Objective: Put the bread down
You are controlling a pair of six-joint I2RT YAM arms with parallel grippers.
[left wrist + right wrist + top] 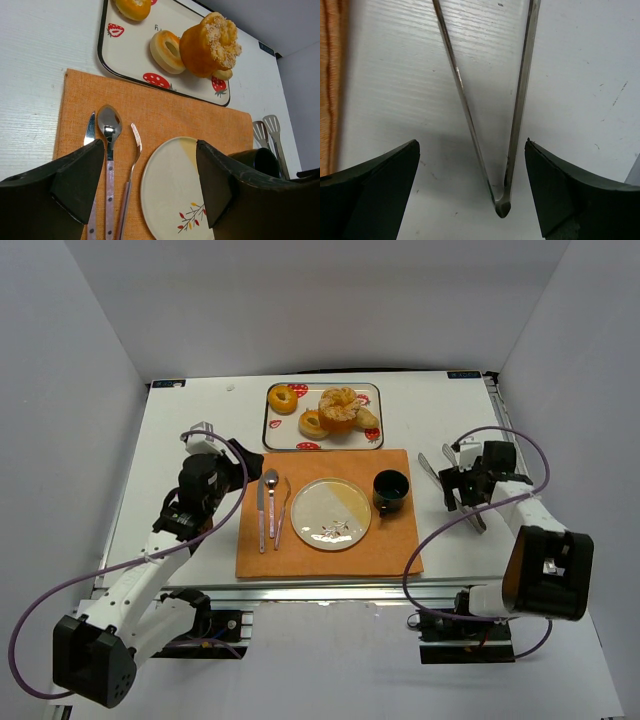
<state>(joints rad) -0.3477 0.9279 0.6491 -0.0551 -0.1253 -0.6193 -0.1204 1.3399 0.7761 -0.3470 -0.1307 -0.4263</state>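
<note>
Several breads lie on a strawberry-print tray (272, 430): an orange ring (283, 398), a pale ring (312, 424) and a sugared bun (339, 408); they also show in the left wrist view (209, 44). A round plate (330, 513) sits on the orange placemat (400, 550). My left gripper (232, 454) is open and empty over the mat's left edge. My right gripper (462, 490) is open, low over metal tongs (515, 100) lying on the table, one finger on each side of their hinged end without touching.
A knife (261, 513), spoon (271, 502) and fork (283, 510) lie on the mat left of the plate. A dark cup (391, 490) stands to the plate's right. White walls enclose the table on three sides.
</note>
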